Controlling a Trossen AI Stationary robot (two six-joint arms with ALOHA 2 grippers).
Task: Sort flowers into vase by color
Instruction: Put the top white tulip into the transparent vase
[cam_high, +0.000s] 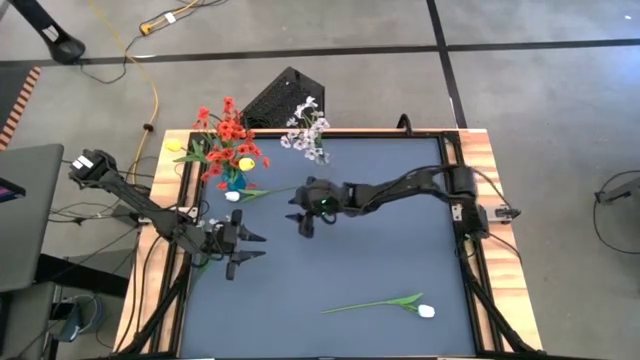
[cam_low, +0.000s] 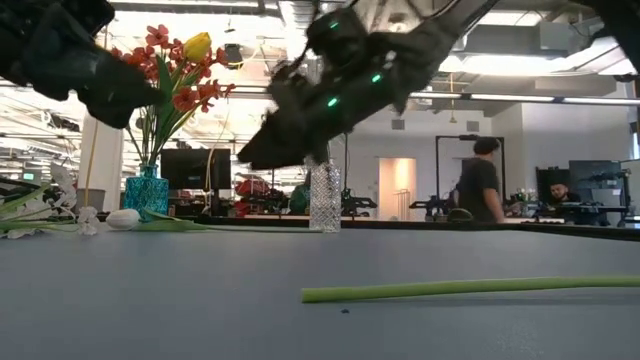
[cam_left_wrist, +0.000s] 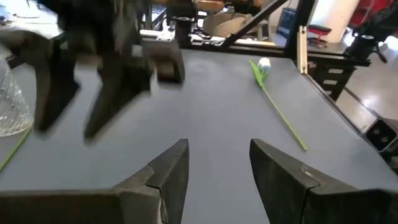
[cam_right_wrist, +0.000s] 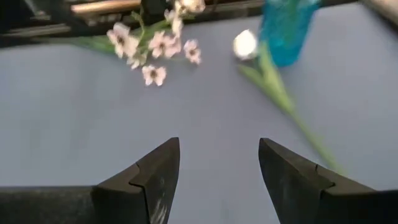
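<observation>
Two grippers hang spread and empty over the bench (cam_high: 380, 270): our left gripper (cam_high: 243, 248) near the left edge, our right gripper (cam_high: 303, 218) mid-bench. We see red and yellow flowers (cam_high: 228, 135) in the blue vase (cam_high: 234, 181), a white tulip (cam_high: 232, 196) lying beside it, white sprays (cam_high: 308, 130) at the back, another white tulip stem (cam_high: 385, 303) front right.

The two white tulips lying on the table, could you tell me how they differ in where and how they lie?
The far tulip lies beside the blue vase, close to the right gripper; the near tulip lies alone by the table's front edge, away from both grippers. In the high view, the far tulip's bud points left and the near tulip's points right. Both are white buds on green stems, lying flat, neither yet in a vase.
</observation>
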